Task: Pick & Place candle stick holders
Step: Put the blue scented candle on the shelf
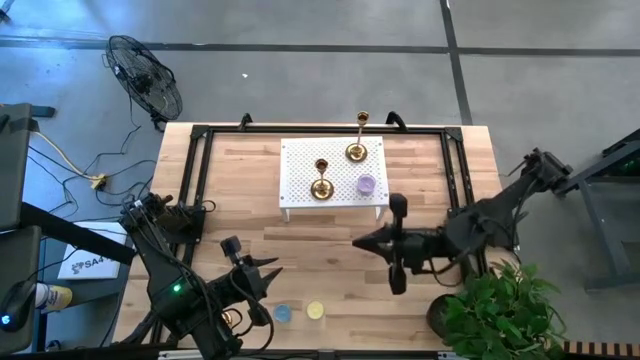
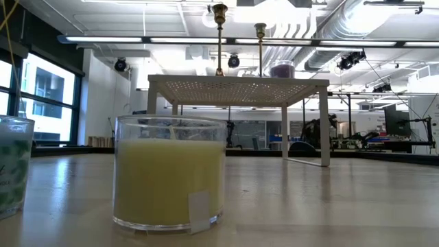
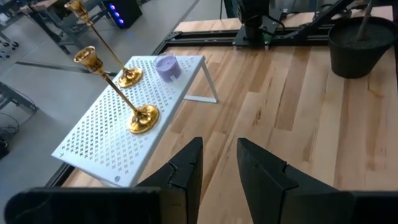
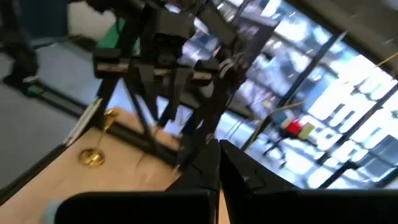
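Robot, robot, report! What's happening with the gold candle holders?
Left gripper slightly open, empty. Right gripper shut, empty. Two candle stick holders on white stand. Nothing blocking.

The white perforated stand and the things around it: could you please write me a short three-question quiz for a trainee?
1. True or false: the purple candle stands on the white stand.
2. How many gold candle stick holders stand on the stand?
3. The right gripper is: A) open above the stand; B) shut and empty, off the stand, over the table; C) shut on a holder.

Key: 1 true; 2 two; 3 B.
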Motion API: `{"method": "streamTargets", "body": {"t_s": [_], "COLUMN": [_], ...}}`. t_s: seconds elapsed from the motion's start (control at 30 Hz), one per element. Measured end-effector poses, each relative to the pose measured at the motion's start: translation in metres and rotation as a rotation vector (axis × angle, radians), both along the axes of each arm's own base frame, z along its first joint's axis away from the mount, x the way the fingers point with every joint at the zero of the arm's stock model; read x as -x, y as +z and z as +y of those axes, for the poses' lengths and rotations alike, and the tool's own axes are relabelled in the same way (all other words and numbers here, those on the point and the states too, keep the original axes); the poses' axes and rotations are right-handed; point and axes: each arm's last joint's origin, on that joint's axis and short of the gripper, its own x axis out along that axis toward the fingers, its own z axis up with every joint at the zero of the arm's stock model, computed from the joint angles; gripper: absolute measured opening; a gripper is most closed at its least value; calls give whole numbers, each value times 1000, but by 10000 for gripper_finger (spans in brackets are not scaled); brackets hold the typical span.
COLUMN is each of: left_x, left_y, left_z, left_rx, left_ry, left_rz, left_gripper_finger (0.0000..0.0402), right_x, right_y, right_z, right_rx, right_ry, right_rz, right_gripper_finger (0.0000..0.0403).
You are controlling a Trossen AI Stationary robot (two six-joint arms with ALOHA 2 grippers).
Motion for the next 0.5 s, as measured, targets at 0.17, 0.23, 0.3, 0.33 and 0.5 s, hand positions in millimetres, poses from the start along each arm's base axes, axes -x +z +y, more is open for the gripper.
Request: {"method": "streamTargets", "body": {"t_s": [0.17, 0.23, 0.3, 0.33, 0.5], "left_x": [0, 0, -2, -3, -9], "left_y": [0, 0, 0, -1, -5], "left_z": [0, 0, 2, 3, 7], "left_rx": [8, 16, 42, 67, 142], "left_ry": [5, 11, 24, 25, 5], "left_rz": [-6, -11, -5, 14, 135], "left_gripper_finger": [97, 97, 97, 97, 97], "right_x": [4, 7, 11, 13, 20], "right_y": [22, 29, 34, 35, 35], "right_z": [-10, -11, -10, -9, -3], "right_rx": [-48, -64, -72, -74, -81], "right_ry": [70, 77, 78, 75, 57], "right_rz": [114, 129, 138, 142, 172], "right_gripper_finger": [1, 1, 1, 1, 2]}}
